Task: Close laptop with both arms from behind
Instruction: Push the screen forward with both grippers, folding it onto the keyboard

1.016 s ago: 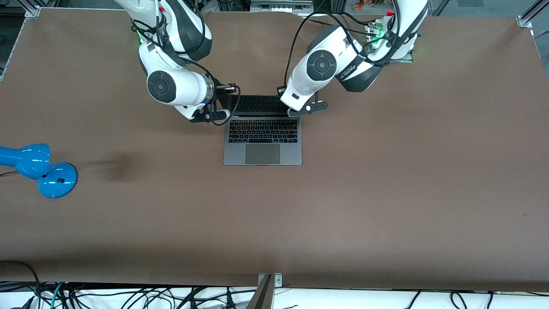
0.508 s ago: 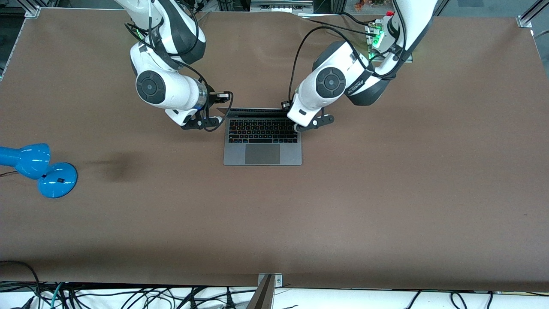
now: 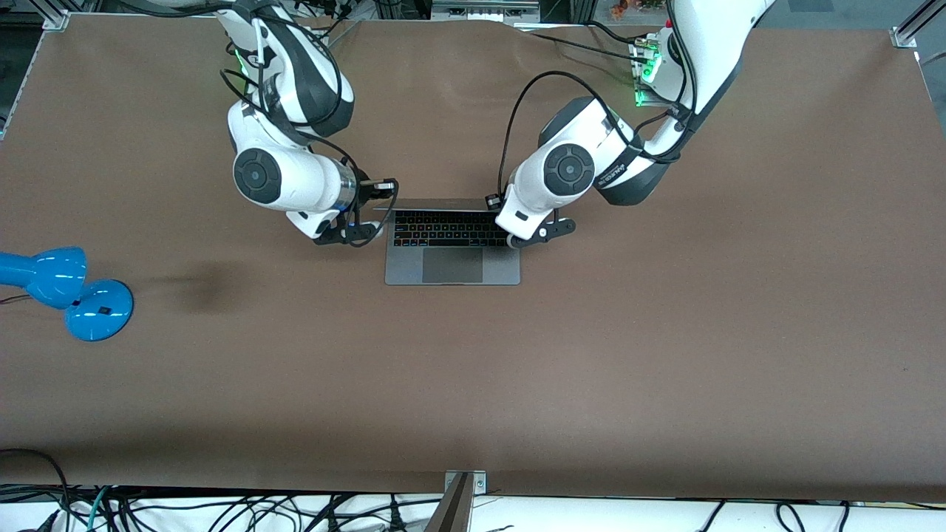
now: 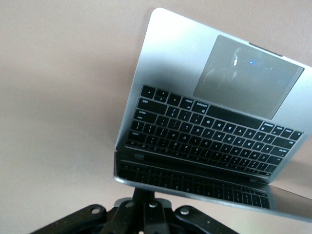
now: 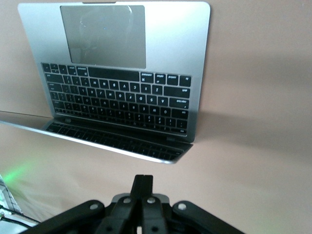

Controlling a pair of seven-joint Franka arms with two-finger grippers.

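Note:
The grey laptop (image 3: 403,270) lies mid-table with its lid (image 3: 436,203) near upright behind the black keyboard. My left gripper (image 3: 514,238) is shut, at the lid's corner toward the left arm's end. In the left wrist view its fingers (image 4: 143,195) run up against the lid's top edge (image 4: 195,191), tips hidden by it. My right gripper (image 3: 375,225) is shut, beside the lid's corner toward the right arm's end. In the right wrist view its fingers (image 5: 143,184) stand a little apart from the lid edge (image 5: 122,148). Keyboard and trackpad (image 5: 103,35) show in front of the lid.
A blue desk lamp (image 3: 74,292) sits near the table edge at the right arm's end. A dark stain (image 3: 207,284) marks the brown mat between lamp and laptop. A box with a green light (image 3: 649,68) stands by the left arm's base.
Both grippers have moved toward the front camera. The lid has come up from leaning back open to near upright, and the dark screen no longer shows from the front.

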